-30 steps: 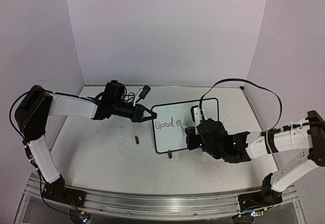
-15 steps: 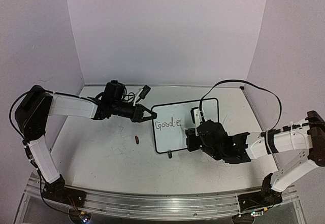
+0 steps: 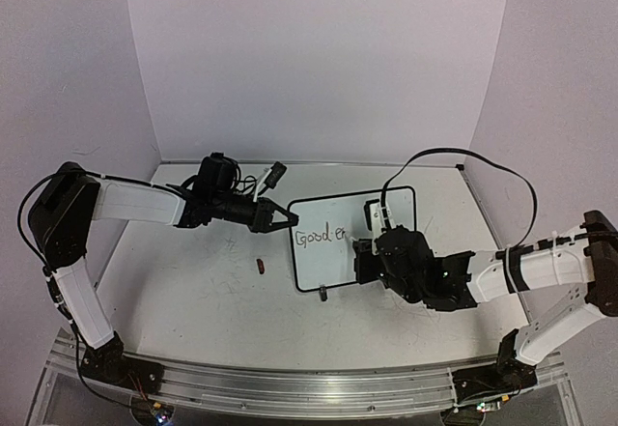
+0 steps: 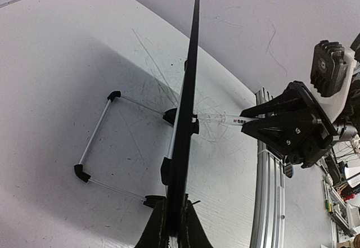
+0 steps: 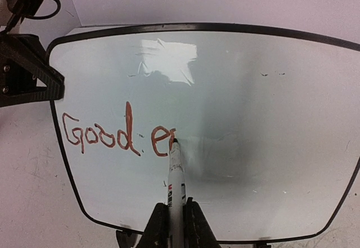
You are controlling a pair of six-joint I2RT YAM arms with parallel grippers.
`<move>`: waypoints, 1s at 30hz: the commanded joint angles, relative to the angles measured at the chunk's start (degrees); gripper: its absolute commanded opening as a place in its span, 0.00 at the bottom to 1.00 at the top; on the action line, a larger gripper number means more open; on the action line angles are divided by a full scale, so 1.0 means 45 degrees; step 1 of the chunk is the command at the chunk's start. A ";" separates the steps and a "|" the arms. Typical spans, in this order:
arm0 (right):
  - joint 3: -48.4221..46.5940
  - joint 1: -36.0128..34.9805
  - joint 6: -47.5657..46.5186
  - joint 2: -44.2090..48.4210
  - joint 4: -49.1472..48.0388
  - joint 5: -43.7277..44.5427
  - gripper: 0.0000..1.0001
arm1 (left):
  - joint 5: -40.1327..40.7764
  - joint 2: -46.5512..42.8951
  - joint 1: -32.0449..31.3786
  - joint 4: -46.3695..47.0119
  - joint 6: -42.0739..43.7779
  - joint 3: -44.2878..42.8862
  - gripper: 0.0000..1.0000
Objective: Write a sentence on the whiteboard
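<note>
The right hand point(image 5: 175, 213), clamped on a marker point(image 5: 175, 172), is mid-word. The sentence point(image 5: 107, 137) so far reads only "Good e" plus a started stroke. The marker tip touches the whiteboard point(image 5: 253, 118), which stands on the surface point(image 3: 193, 291). The left hand point(image 4: 173, 225) is pinched on the board's left edge. The next move is probably finishing "energy", which calls for light, steady pressure moving rightward.

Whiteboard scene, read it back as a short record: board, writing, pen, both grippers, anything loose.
board: small white whiteboard with thin black rim, propped on stand
writing: red handwritten words, "Good e" plus a started letter
pen: slim white marker, tip on board
right gripper: shut on marker
left gripper: clamps board's edge
loose: small dark red object on white table
</note>
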State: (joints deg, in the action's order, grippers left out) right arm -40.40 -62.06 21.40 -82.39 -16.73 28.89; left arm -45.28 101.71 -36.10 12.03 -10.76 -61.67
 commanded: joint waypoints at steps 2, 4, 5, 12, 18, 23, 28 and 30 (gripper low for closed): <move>-0.0478 0.0002 -0.0212 -0.0061 -0.0403 0.0512 0.00 | 0.0760 -0.0181 -0.0162 -0.0760 0.0341 0.0052 0.00; -0.0493 0.0002 -0.0237 -0.0095 -0.0403 0.0552 0.00 | 0.0747 -0.0181 -0.0162 -0.0760 0.0341 0.0041 0.00; -0.0504 -0.0001 -0.0244 -0.0106 -0.0403 0.0575 0.00 | 0.0745 -0.0181 -0.0162 -0.0760 0.0341 0.0038 0.00; -0.0677 0.0012 -0.0113 -0.0106 -0.0030 0.0873 0.00 | 0.0760 -0.0181 -0.0165 -0.0760 0.0341 0.0040 0.00; -0.0641 0.0001 0.0197 -0.0024 0.0527 0.0883 0.00 | 0.0741 -0.0174 -0.0162 -0.0757 0.0338 0.0032 0.00; -0.0442 -0.0010 0.0535 0.0008 0.0806 0.0640 0.00 | 0.0745 -0.0181 -0.0162 -0.0764 0.0336 0.0032 0.00; -0.0260 -0.0009 0.0798 0.0023 0.0997 0.0507 0.00 | 0.0745 -0.0169 -0.0162 -0.0760 0.0322 0.0032 0.00; -0.0203 -0.0002 0.0923 0.0063 0.1059 0.0452 0.00 | 0.0745 -0.0161 -0.0162 -0.0763 0.0322 0.0032 0.00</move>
State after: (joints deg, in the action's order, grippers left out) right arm -41.52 -62.08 23.61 -82.43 -13.60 30.88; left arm -45.23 101.69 -36.12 12.01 -10.76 -61.67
